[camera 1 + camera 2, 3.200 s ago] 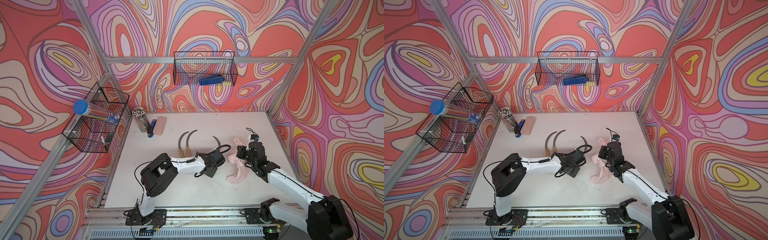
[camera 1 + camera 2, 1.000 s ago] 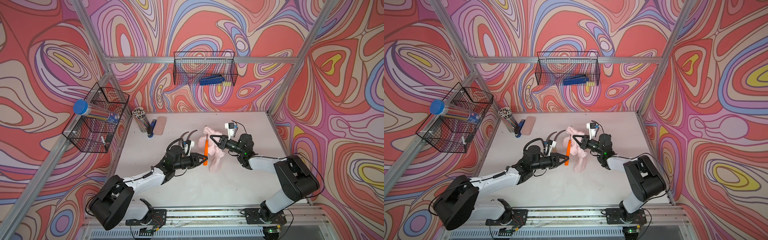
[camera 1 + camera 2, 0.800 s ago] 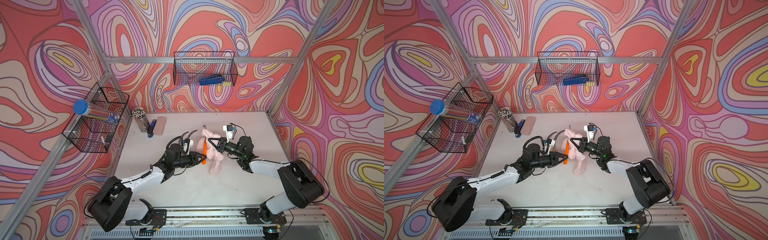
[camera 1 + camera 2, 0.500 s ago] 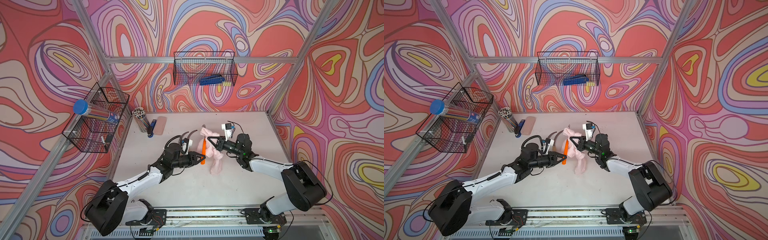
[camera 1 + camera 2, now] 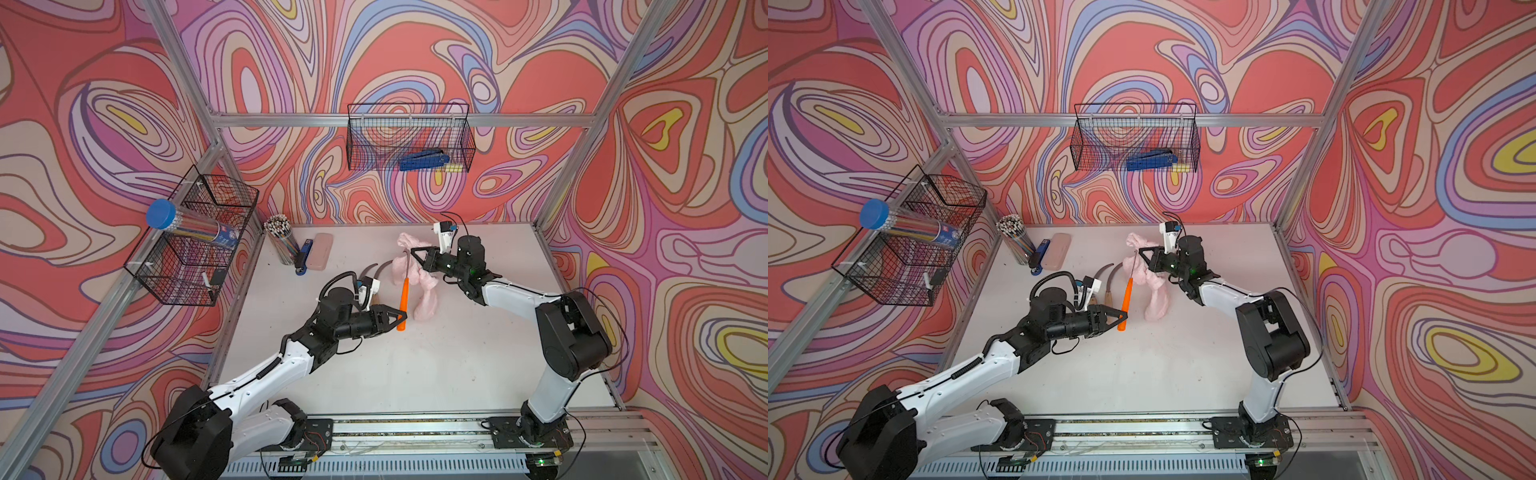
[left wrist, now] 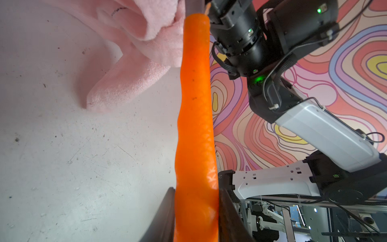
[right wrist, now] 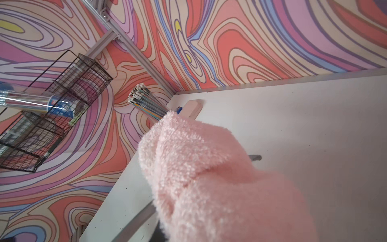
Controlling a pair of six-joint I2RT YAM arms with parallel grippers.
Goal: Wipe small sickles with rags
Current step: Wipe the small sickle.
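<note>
Fingers (image 6: 165, 218) of the left gripper (image 5: 401, 317) clamp the lower end of the orange-handled small sickle (image 5: 403, 297), held nearly upright above the white tabletop (image 5: 415, 374). The right gripper (image 5: 414, 252) is pinched closed on the pale pink terry rag (image 5: 426, 305). The cloth is bunched behind the sickle's dark curved metal blade and leaves most of it in view, and its tail hangs to the table. In the right wrist view the rag covers that gripper's fingers entirely. Two wooden-handled sickles (image 5: 1108, 293) lie behind the left wrist, partly hidden. Three seconds earlier, the sickle was down on the table, but the rag was already held up by the right gripper.
</note>
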